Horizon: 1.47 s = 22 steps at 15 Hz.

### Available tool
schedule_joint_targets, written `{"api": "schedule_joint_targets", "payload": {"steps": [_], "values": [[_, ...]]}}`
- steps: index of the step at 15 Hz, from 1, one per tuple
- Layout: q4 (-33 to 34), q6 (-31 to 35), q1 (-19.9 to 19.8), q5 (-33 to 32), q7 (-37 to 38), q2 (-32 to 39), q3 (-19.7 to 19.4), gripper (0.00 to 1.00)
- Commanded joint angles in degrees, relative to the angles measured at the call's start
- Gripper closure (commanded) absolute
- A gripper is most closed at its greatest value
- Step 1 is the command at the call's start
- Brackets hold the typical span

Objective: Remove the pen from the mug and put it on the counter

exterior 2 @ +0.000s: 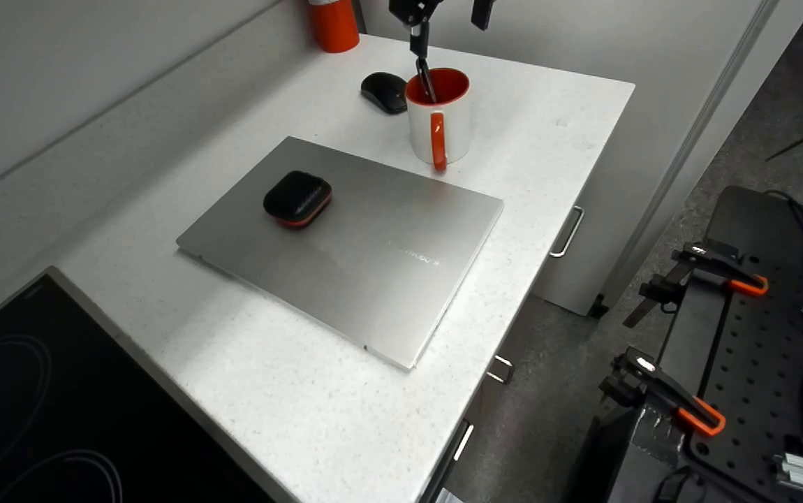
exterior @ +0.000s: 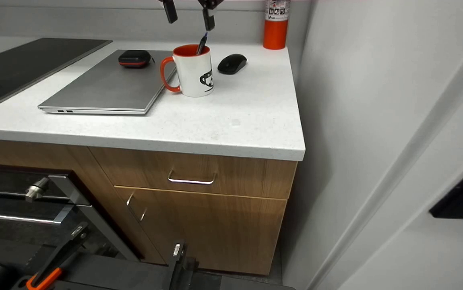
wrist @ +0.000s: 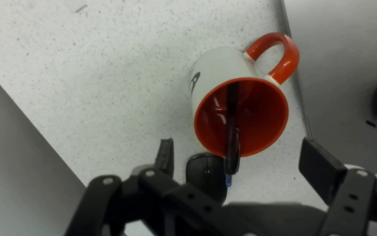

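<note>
The mug, white with a red inside and red handle, stands upright on the white counter. In an exterior view the mug shows its handle toward the laptop. The black pen leans inside the mug, with its blue-tipped end sticking out above the rim; it also shows in an exterior view and in the wrist view. My gripper is open and empty. In the wrist view its fingers appear on either side of the pen's upper end, apart from it. In both exterior views the gripper is above the mug.
A black mouse lies beside the mug. A grey laptop with a black case on it lies on the handle side. A red canister stands at the back corner. A dark cooktop is past the laptop.
</note>
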Motion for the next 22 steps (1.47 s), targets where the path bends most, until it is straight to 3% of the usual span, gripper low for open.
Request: {"api": "schedule_joint_targets", "payload": {"steps": [1, 11, 12, 13, 16, 22], "values": [[3.06, 3.16, 0.62, 0.37, 3.01, 3.62, -0.91, 0.0], [6.68, 6.39, 1.26, 0.05, 7.74, 9.55, -1.37, 0.0], [6.99, 6.37, 1.32, 0.08, 7.92, 9.97, -1.42, 0.07], [7.25, 6.46, 1.36, 0.23, 7.94, 10.34, -1.47, 0.28], [7.84, 6.69, 1.44, 0.27, 8.38, 11.23, -1.69, 0.4], [8.45, 6.59, 1.45, 0.67, 8.23, 12.08, -2.17, 0.88]]}}
